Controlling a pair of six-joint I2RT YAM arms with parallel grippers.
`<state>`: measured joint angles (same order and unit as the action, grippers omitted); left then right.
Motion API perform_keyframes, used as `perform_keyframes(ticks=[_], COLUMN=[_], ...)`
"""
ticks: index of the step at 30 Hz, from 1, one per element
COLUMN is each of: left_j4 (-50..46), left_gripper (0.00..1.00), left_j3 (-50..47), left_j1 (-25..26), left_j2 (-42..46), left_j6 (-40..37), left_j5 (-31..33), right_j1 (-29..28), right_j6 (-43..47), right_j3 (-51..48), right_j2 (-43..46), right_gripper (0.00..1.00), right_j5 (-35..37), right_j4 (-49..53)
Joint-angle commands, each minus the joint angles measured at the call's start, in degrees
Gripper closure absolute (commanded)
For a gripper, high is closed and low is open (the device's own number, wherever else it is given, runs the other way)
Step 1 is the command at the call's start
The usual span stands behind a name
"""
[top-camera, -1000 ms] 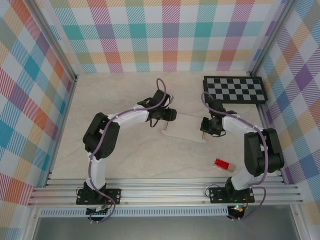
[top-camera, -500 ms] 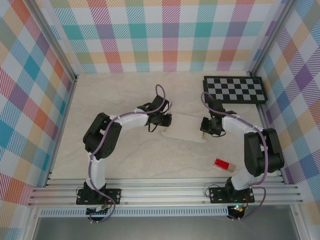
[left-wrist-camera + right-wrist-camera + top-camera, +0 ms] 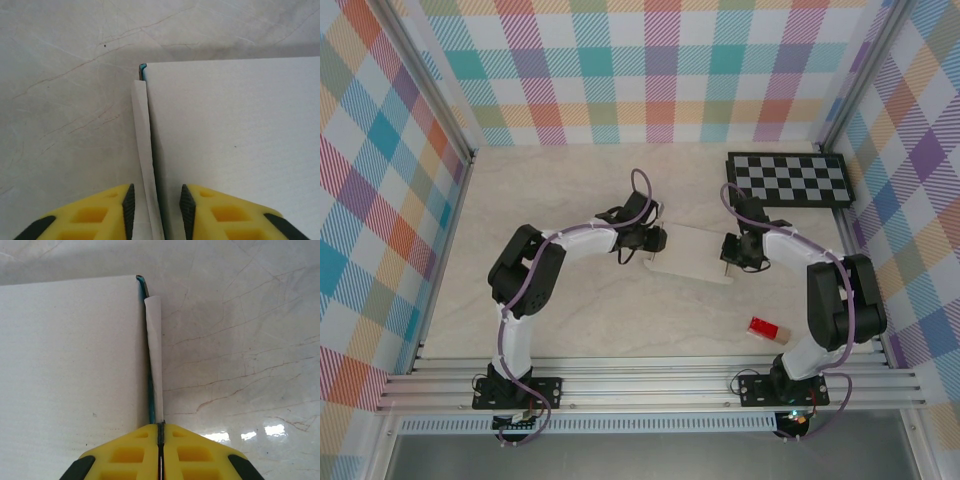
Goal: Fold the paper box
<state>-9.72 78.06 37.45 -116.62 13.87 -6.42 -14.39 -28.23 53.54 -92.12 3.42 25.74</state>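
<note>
1. The left gripper point(image 3: 156, 210) sits at the left end of the flat white card paper box point(image 3: 690, 256), which lies mid-worktop, slightly toward the far edge. Its yellow jaws stand apart, straddling the narrow upright left side tab point(image 3: 144, 150) without pinching it.
2. To do this step well, centre that tab between the pads, close gently, then tuck it along the crease so the teal inner edge disappears. Squeezing off-centre would likely buckle the thin card.
3. The right gripper point(image 3: 161, 444) is at the box's right end, jaws closed tight, apparently pinching the right side tab point(image 3: 155, 355). It should steady the box against sliding.
4. The black-and-white checkerboard point(image 3: 788, 180) lies in the far right corner and the small red block point(image 3: 763, 329) near the near edge, both well apart from the box.
</note>
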Motion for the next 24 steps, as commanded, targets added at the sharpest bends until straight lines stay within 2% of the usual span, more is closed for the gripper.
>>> perform_keyframes(ticks=[1,5,8,14,16,21,24], left_j4=[-2.6,-2.1,-0.4,-1.5,-3.5,-8.5,-8.9], left_gripper=[0.61,0.49,0.48,0.51,0.54,0.57,0.57], left_j3=[-2.4,-4.7,-7.1,-7.9,-7.3,-6.8,-7.3], left_j1=[-0.2,-0.5,0.0,1.3,1.2,1.1,0.7], left_j2=[1.1,5.2,6.3,3.9,3.0,1.4,0.8], left_j6=[-0.4,-0.6,1.2,0.3,-0.5,-2.4,-3.0], left_j5=[-5.2,-8.7,-11.8,-9.9,-7.1,-1.0,0.2], right_j1=[-0.9,-0.9,-0.9,-1.0,-1.1,-0.9,-0.8], right_j6=[0.1,0.0,-0.1,0.8,2.7,13.0,23.1], right_j3=[-0.4,-1.4,-2.0,-2.8,-2.4,1.5,2.4], right_j2=[-3.2,-3.6,-3.2,-2.0,-1.8,1.6,6.4], right_gripper=[0.92,0.92,0.92,0.9,0.84,0.52,0.46], right_j5=[0.6,0.9,0.7,-1.0,-3.2,-6.0,-9.2], right_j4=[-0.9,-1.4,-1.9,-3.0,-3.3,0.7,0.1])
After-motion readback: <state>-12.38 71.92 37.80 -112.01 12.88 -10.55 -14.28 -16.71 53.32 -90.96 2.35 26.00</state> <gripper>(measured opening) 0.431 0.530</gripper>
